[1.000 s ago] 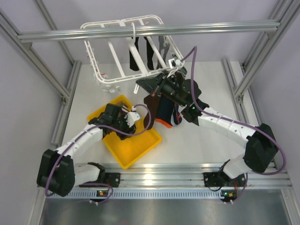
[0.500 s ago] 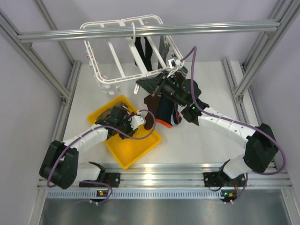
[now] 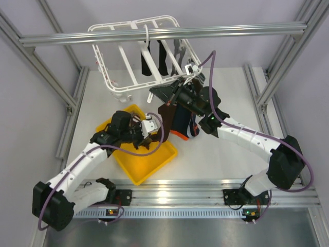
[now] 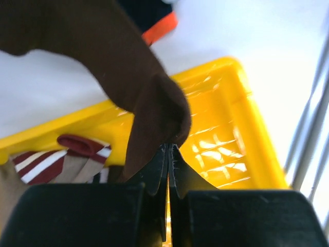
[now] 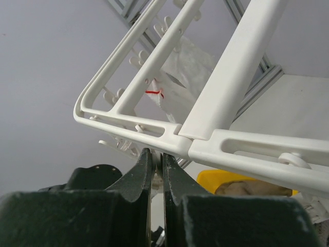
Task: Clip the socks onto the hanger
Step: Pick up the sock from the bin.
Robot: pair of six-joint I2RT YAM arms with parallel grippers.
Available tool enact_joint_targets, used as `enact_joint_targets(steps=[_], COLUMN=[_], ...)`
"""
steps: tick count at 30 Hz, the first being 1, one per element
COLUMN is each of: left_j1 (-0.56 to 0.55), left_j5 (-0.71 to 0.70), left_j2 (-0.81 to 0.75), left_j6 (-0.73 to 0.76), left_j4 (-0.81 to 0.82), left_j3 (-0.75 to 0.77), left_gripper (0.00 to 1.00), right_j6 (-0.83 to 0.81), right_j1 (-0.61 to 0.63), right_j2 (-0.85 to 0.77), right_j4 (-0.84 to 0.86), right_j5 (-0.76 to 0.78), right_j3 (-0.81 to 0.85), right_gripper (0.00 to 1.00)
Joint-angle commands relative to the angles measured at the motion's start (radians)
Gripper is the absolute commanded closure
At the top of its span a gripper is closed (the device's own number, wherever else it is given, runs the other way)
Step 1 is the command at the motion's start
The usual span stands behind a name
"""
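The white hanger [image 3: 110, 81] hangs tilted from the top rail, with dark socks [image 3: 146, 60] clipped on it. My right gripper [image 3: 181, 91] is shut on one of its small dangling clips [image 5: 159, 153], just under the frame [image 5: 231, 67]. My left gripper [image 3: 150, 134] is over the yellow tray's far rim, shut on the end of a dark brown sock [image 4: 139, 87] that stretches away towards the table [image 3: 164, 114]. A navy sock with orange trim [image 3: 181, 127] lies under the right arm. A brown-white striped sock [image 4: 49, 160] rests in the tray.
The yellow tray [image 3: 146, 165] sits at the near left of the white table, holding more socks, a tan one [image 4: 6, 193] among them. An aluminium rail [image 3: 231, 32] crosses overhead, and frame posts stand at both sides. The right arm reaches over the table's middle.
My left gripper has closed onto the dark brown sock at the tray's rim, and the left arm has shifted. The right gripper stays shut on the hanger's clip.
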Motion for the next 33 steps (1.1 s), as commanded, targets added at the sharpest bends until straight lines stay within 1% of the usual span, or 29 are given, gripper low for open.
enact_joint_targets(steps=[1, 2, 3, 6, 10, 13, 16, 17, 19, 20, 23, 25, 26, 27, 29, 30, 31, 32, 33], left_j1=[-0.007, -0.005, -0.003, 0.004, 0.018, 0.023, 0.023, 0.023, 0.023, 0.023, 0.023, 0.021, 0.021, 0.02, 0.004, -0.002, -0.008, -0.01, -0.008], left_j5=[0.17, 0.174, 0.173, 0.177, 0.154, 0.179, 0.222, 0.211, 0.181, 0.179, 0.213, 0.251, 0.301, 0.318, 0.32, 0.303, 0.282, 0.239, 0.221], left_j2=[-0.081, -0.093, -0.105, -0.153, -0.223, -0.219, -0.205, -0.204, -0.202, -0.204, -0.207, -0.213, -0.214, -0.211, -0.201, -0.185, -0.178, -0.172, -0.164], left_j6=[-0.117, -0.183, -0.205, -0.238, -0.31, -0.311, -0.194, -0.121, -0.03, 0.081, 0.243, 0.278, 0.332, 0.367, 0.451, 0.473, 0.473, 0.434, 0.406], left_j4=[-0.046, -0.041, -0.043, -0.06, -0.018, -0.043, -0.118, -0.176, -0.239, -0.324, -0.463, -0.511, -0.534, -0.596, -0.649, -0.676, -0.676, -0.664, -0.646], left_j3=[0.042, 0.044, 0.044, 0.042, 0.024, 0.03, 0.033, 0.031, 0.03, 0.033, 0.057, 0.067, 0.071, 0.068, 0.061, 0.045, 0.036, 0.024, 0.019], left_gripper=[1.0, 1.0, 1.0, 1.0, 1.0, 1.0, 1.0, 1.0, 1.0, 1.0, 1.0, 1.0, 1.0, 1.0, 1.0, 0.95, 0.88, 0.75, 0.72], right_j6=[-0.023, -0.021, -0.023, -0.024, -0.023, -0.024, -0.024, -0.024, -0.026, -0.027, -0.029, -0.029, -0.026, -0.027, -0.026, -0.026, -0.026, -0.026, -0.026], right_j1=[-0.017, -0.017, -0.016, -0.019, -0.019, -0.021, -0.022, -0.021, -0.021, -0.022, -0.024, -0.024, -0.022, -0.021, -0.022, -0.022, -0.022, -0.022, -0.022], right_j2=[-0.045, -0.048, -0.051, -0.058, -0.061, -0.061, -0.064, -0.062, -0.062, -0.062, -0.061, -0.058, -0.055, -0.051, -0.047, -0.042, -0.042, -0.039, -0.038], right_j4=[0.04, 0.04, 0.041, 0.041, 0.044, 0.044, 0.044, 0.043, 0.044, 0.043, 0.041, 0.043, 0.043, 0.044, 0.044, 0.043, 0.044, 0.043, 0.043], right_j5=[0.024, 0.024, 0.023, 0.026, 0.024, 0.024, 0.023, 0.024, 0.026, 0.024, 0.026, 0.023, 0.024, 0.021, 0.02, 0.021, 0.02, 0.02, 0.02], right_j3=[0.005, 0.004, 0.001, -0.007, -0.01, -0.012, -0.013, -0.013, -0.013, -0.013, -0.015, -0.015, -0.012, -0.01, -0.007, -0.003, -0.001, 0.001, 0.002], right_gripper=[1.0, 1.0, 1.0, 1.0, 1.0, 1.0, 1.0, 1.0, 1.0, 1.0, 1.0, 1.0, 1.0, 1.0, 1.0, 1.0, 1.0, 1.0, 1.0])
